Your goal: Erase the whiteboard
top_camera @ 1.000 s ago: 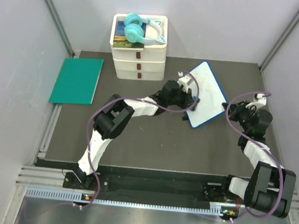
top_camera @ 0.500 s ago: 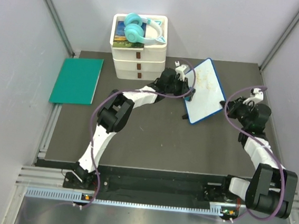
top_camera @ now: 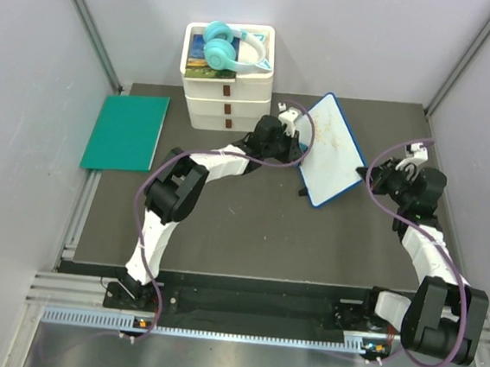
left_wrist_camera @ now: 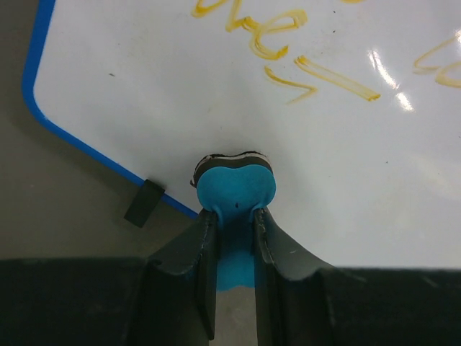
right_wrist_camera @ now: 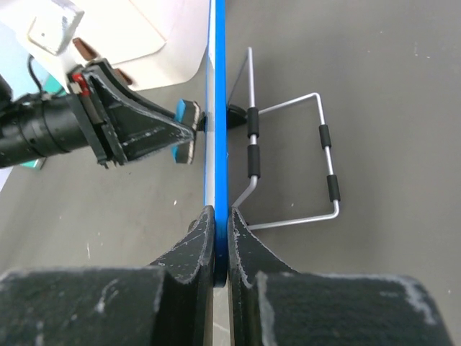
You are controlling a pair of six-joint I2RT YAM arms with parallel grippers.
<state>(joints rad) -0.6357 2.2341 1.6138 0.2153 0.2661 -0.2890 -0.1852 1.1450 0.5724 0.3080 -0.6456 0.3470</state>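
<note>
The whiteboard [top_camera: 333, 150], white with a blue frame, stands tilted up on edge right of centre. My right gripper [top_camera: 373, 173] is shut on its right edge; in the right wrist view [right_wrist_camera: 218, 216] the blue frame [right_wrist_camera: 217, 86] runs edge-on between the fingers, with the wire stand [right_wrist_camera: 292, 169] behind it. My left gripper [top_camera: 299, 145] is shut on a blue eraser [left_wrist_camera: 236, 189] pressed against the board face [left_wrist_camera: 324, 180] near its lower edge. Yellow scribbles [left_wrist_camera: 277, 32] lie above the eraser. The eraser also shows in the right wrist view [right_wrist_camera: 186, 132].
A green mat [top_camera: 127, 130] lies at the left edge of the dark table. A stack of white trays [top_camera: 227, 95] with turquoise headphones [top_camera: 228, 47] on top stands at the back, just left of my left arm. A small black foot [left_wrist_camera: 142, 202] sits under the board's frame.
The board has stayed tilted up on edge. My left gripper has moved back and left with the eraser, staying against the board face.
</note>
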